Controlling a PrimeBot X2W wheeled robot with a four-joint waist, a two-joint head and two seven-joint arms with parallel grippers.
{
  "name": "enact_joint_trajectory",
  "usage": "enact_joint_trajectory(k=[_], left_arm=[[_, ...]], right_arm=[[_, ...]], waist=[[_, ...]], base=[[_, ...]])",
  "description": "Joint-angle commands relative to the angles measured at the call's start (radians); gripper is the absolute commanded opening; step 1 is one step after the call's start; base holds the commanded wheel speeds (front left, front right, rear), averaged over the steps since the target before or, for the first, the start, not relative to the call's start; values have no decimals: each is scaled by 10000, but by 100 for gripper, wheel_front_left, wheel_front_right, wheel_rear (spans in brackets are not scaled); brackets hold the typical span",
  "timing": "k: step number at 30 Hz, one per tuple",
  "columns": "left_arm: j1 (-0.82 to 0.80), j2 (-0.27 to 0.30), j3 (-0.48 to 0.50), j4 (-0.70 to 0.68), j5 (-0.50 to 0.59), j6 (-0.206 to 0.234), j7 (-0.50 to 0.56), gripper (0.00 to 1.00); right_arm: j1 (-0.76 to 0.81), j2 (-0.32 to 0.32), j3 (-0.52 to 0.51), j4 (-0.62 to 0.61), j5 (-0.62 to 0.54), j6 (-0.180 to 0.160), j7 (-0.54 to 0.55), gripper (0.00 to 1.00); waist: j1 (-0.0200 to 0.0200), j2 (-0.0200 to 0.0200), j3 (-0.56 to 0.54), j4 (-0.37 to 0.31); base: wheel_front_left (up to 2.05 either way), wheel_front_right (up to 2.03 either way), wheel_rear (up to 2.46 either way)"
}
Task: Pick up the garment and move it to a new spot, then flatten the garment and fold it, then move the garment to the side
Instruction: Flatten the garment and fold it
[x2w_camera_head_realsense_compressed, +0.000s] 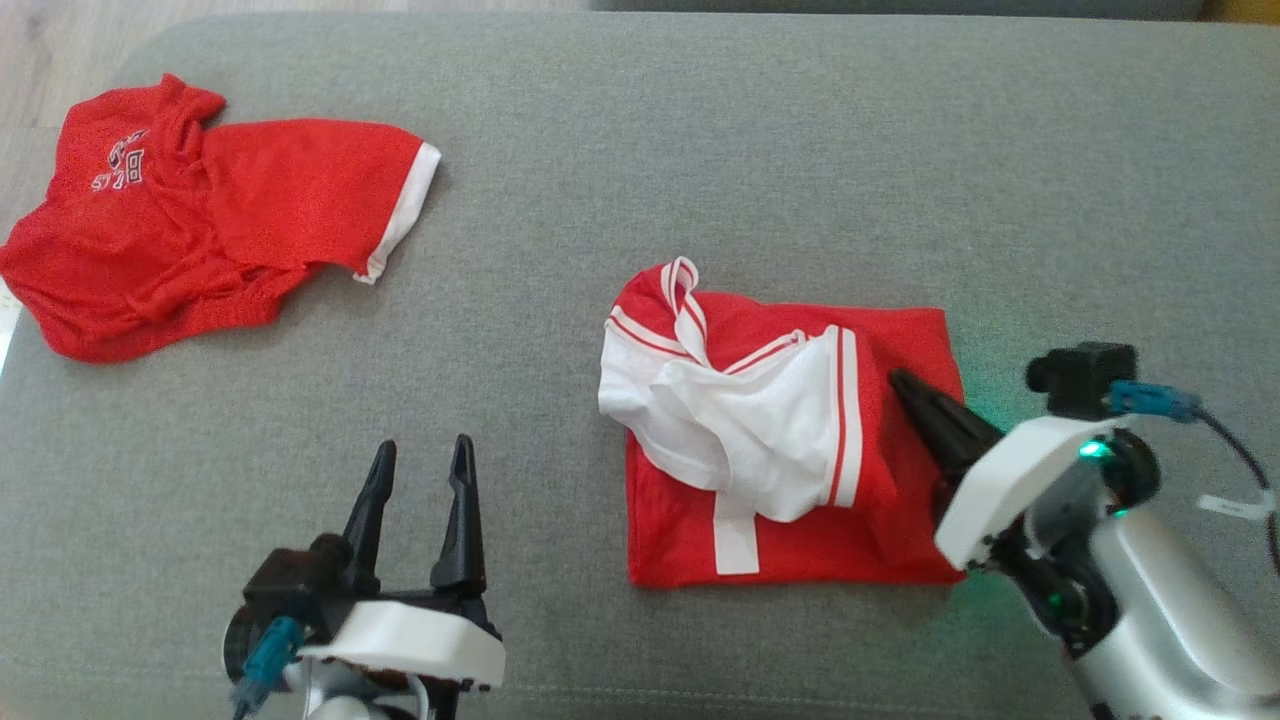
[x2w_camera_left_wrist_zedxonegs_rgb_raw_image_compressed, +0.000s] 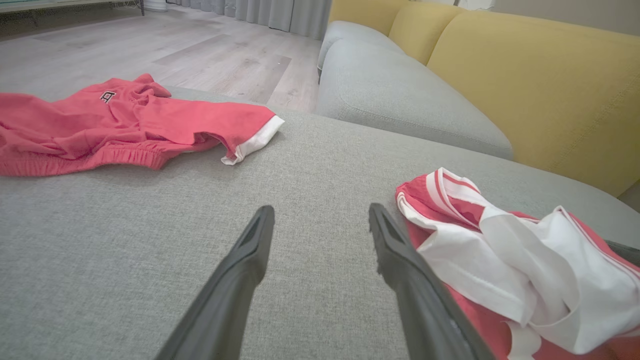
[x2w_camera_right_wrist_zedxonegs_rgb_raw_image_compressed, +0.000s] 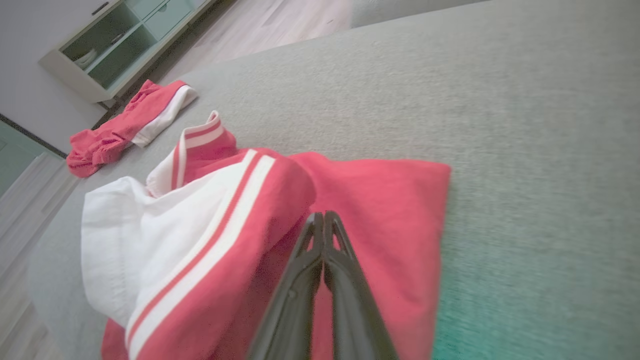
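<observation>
The red knit garment with white panels and striped trim (x2w_camera_head_realsense_compressed: 780, 440) lies folded in a rough rectangle on the grey woven seat cushion (x2w_camera_head_realsense_compressed: 700, 150), right of centre, with a white layer bunched on top. The right gripper (x2w_camera_head_realsense_compressed: 900, 380) is clenched, its tips on the red layer near the garment's right edge. It cannot be determined whether cloth is pinched between them. This contact point appears suited to shifting the bundle sideways. The left gripper (x2w_camera_head_realsense_compressed: 420, 445) stands released beside the garment, not touching it. A crumpled red shirt with a white cuff (x2w_camera_head_realsense_compressed: 200, 210) lies well apart at far left.

Pinch unclear: right tool (x2w_camera_right_wrist_zedxonegs_rgb_raw_image_compressed: 320, 217) tips on garment (x2w_camera_right_wrist_zedxonegs_rgb_raw_image_compressed: 380, 210), cloth maybe caught. Print on second garment (x2w_camera_head_realsense_compressed: 200, 220) too small.
</observation>
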Motion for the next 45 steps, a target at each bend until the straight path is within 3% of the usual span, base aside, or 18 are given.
enact_joint_trajectory(k=[1, 10, 18, 24, 30, 37, 38, 39, 40, 45], left_arm=[[-285, -61, 397, -210, 92, -58, -122, 100], [-521, -61, 802, 185, 231, -407, -122, 100], [-517, -61, 1001, 218, 154, -415, -122, 100], [-382, -61, 1144, 273, 31, -394, -122, 100], [-208, -61, 1424, 361, 49, -464, -122, 100], [129, -61, 1801, 486, 191, -654, -122, 100], [203, -61, 1847, 532, 229, -703, -122, 100], [277, -61, 1905, 578, 253, -747, -122, 100], [355, -61, 1963, 641, 278, -800, -122, 100], [498, -61, 2148, 927, 473, -1143, -122, 100]], right_arm=[[-341, -65, 402, -217, 116, -7, -167, 0], [-859, 58, 2365, -524, 763, -7, -285, 0], [-867, -174, 4726, -1376, 1491, -7, 329, 0], [-736, -535, 5391, -1748, 2084, -7, 512, 0], [-423, -1136, 5153, -2180, 2340, -7, 173, 0], [382, -1646, 2651, -1940, 887, -7, -1344, 0], [536, -1657, 2172, -1861, 488, -7, -1590, 8], [712, -1599, 1612, -1765, 109, -7, -1860, 39], [910, -1476, 1041, -1673, -198, -7, -2075, 97], [1693, -983, -1292, -1505, -1896, -7, -2907, 100]], waist=[[0, 0, 27, 36], [0, 0, -30, 81], [0, 0, -253, 93], [0, 0, -607, 51], [0, 0, -1050, -67], [0, 0, -1688, -327], [0, 0, -1790, -368], [0, 0, -1890, -413], [0, 0, -1955, -462], [0, 0, -2158, -604]], base=[[0, 0, 0], [0, 0, 0], [0, 0, 0], [0, 0, 0], [0, 0, 0], [0, 0, 0], [0, 0, 0], [0, 0, 0], [0, 0, 0], [0, 0, 0]])
